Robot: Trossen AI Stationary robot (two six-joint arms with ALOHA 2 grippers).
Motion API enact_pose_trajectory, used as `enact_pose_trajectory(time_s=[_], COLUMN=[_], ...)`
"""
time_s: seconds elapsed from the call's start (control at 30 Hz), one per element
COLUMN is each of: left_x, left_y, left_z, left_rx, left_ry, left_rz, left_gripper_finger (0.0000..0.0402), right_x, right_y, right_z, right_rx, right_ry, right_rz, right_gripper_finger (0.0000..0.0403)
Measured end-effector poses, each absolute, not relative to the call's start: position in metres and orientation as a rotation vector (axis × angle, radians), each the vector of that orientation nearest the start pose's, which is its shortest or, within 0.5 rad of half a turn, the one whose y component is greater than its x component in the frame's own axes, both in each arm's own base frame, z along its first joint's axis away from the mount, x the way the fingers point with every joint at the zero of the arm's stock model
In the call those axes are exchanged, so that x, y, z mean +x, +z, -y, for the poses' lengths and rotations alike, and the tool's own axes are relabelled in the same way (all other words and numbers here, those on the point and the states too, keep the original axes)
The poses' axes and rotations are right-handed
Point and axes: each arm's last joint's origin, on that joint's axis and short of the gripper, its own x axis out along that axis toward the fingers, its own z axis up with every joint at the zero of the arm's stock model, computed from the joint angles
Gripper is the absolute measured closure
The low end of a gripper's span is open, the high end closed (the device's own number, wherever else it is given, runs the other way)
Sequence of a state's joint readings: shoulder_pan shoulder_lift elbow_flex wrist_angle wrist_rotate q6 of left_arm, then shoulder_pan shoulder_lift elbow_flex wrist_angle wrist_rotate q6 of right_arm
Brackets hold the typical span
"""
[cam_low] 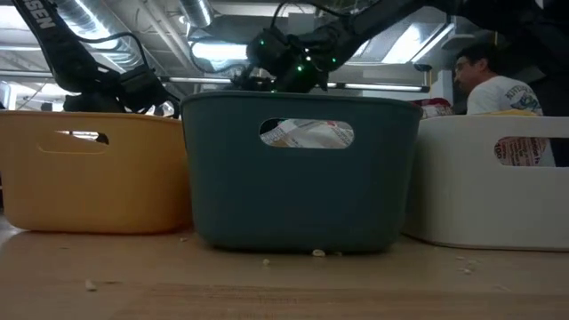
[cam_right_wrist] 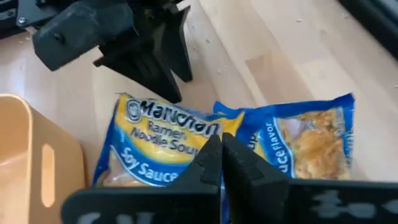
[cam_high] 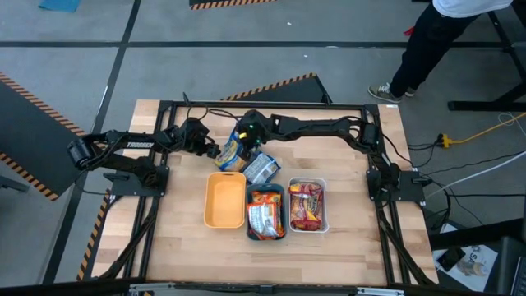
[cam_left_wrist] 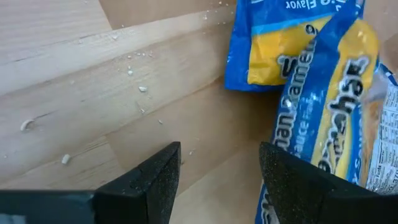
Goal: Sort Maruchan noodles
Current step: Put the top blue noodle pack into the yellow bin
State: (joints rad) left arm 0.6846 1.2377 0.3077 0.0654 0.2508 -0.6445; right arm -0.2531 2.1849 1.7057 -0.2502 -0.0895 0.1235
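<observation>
Three Maruchan packets lie together on the table behind the trays: a Soy Sauce one point(cam_high: 233, 154) point(cam_right_wrist: 155, 140), a second one point(cam_high: 261, 167) point(cam_right_wrist: 305, 140) and one showing its pale label side. My right gripper point(cam_high: 244, 145) point(cam_right_wrist: 221, 152) reaches in from the right and is shut on nothing, above the packets. My left gripper point(cam_high: 212, 149) point(cam_left_wrist: 219, 171) is open just left of the Soy Sauce packet, which shows tilted beside one of its fingers point(cam_left_wrist: 323, 124). Orange packets point(cam_high: 265, 212) lie in the teal tray point(cam_high: 251, 215), and red ones point(cam_high: 306, 205) in the white tray point(cam_high: 325, 205). My right gripper holds nothing between its two shut fingers. The fingers come slanting down from the far right. The Soy Sauce packet is tilted up, with its lower part on the table. My left gripper has one finger point(cam_left_wrist: 292, 180) right beside the same packet; I cannot tell whether it touches.
The yellow-orange tray point(cam_high: 224, 200) stands just in front of the three packets, left of the teal and white trays. Crumbs lie on the wood point(cam_left_wrist: 134, 71). A person stands beyond the table's far right corner point(cam_high: 427, 41).
</observation>
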Motion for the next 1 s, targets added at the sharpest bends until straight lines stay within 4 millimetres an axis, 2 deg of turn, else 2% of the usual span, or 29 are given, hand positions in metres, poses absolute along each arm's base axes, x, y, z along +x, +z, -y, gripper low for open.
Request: enact_pose_trajectory(time_s=[0.2, 0.33, 0.43, 0.63, 0.73, 0.83, 1.0], left_x=[0.152, 0.155, 0.158, 0.16, 0.16, 0.16, 0.159], left_y=[0.12, 0.122, 0.127, 0.129, 0.128, 0.128, 0.128], left_z=[-0.115, -0.117, -0.119, -0.119, -0.119, -0.119, -0.121], left_rx=[-0.992, -0.976, -0.958, -0.975, -0.98, -0.963, -0.901], left_ry=[0.655, 0.644, 0.62, 0.553, 0.551, 0.583, 0.622], left_rz=[-0.629, -0.592, -0.539, -0.521, -0.528, -0.525, -0.527], left_gripper_finger=[0.0189, 0.0189, 0.0189, 0.0189, 0.0189, 0.0189, 0.0189], right_x=[0.48, 0.479, 0.477, 0.473, 0.468, 0.464, 0.452], right_y=[0.218, 0.218, 0.213, 0.204, 0.201, 0.2, 0.196], right_z=[0.11, 0.106, 0.106, 0.106, 0.11, 0.121, 0.147], right_rx=[0.152, 0.127, 0.128, 0.083, 0.006, -0.031, 0.058], right_ry=[-0.197, -0.157, -0.147, -0.153, -0.271, -0.373, -0.395], right_rz=[-0.727, -0.772, -0.797, -0.84, -0.901, -0.925, -0.979], right_gripper_finger=[0.0403, 0.0386, 0.0337, 0.0197, 0.0143, 0.0105, 0.0069])
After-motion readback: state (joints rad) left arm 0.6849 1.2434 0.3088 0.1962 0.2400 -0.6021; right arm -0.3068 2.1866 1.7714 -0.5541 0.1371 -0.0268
